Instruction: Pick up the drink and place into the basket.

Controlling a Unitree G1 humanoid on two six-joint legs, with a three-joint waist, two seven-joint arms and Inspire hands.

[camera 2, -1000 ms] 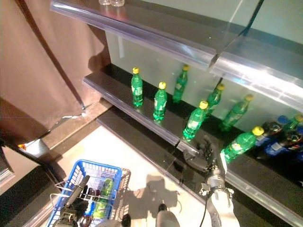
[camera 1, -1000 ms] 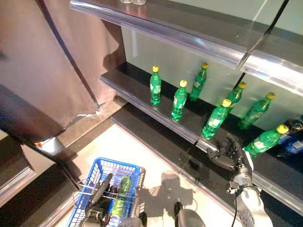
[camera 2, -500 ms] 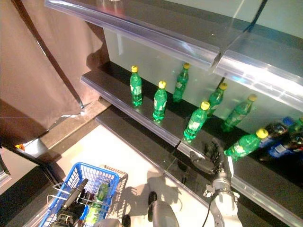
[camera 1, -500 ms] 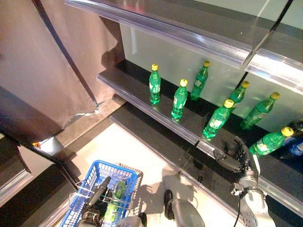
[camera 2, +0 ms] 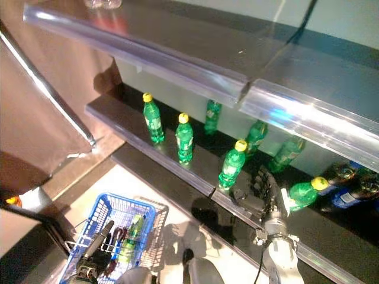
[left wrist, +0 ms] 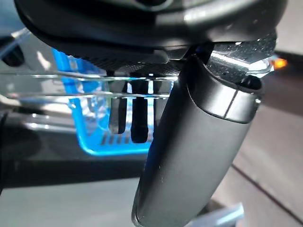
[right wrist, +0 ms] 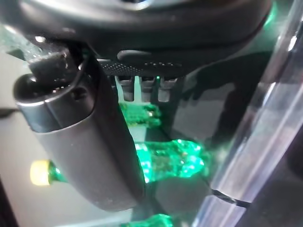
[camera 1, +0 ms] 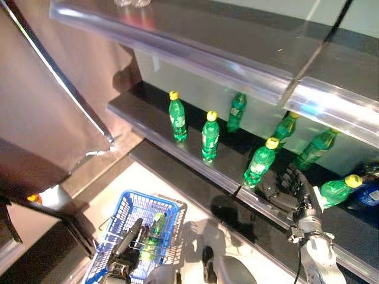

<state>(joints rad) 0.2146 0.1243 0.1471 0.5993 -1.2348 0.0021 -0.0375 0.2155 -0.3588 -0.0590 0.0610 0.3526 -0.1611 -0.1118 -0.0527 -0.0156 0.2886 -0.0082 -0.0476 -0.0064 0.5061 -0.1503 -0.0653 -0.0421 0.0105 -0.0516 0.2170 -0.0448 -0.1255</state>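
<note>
Green bottles with yellow caps stand in a row on a dark shelf (camera 1: 141,118). My right hand (camera 1: 291,190) is open, its fingers up beside the nearest green bottle (camera 1: 259,164), just to that bottle's right and not closed on it. In the right wrist view the thumb (right wrist: 80,142) and straight fingers (right wrist: 142,90) point at a green bottle (right wrist: 173,158). My left hand (camera 1: 120,266) is shut on the wire handles (left wrist: 71,78) of the blue basket (camera 1: 121,210), which hangs low at the left. A green bottle (camera 1: 151,238) lies inside it.
A clear-edged upper shelf (camera 1: 177,50) overhangs the bottle row. A lower dark shelf (camera 1: 189,189) runs below it. A brown curtain (camera 1: 41,118) hangs at the left. Dark and blue drinks (camera 1: 367,192) stand at the far right of the shelf.
The whole view has shifted, so the camera has moved. My right hand has moved almost level, closer to the nearest green bottle. The blue basket still hangs from my left hand.
</note>
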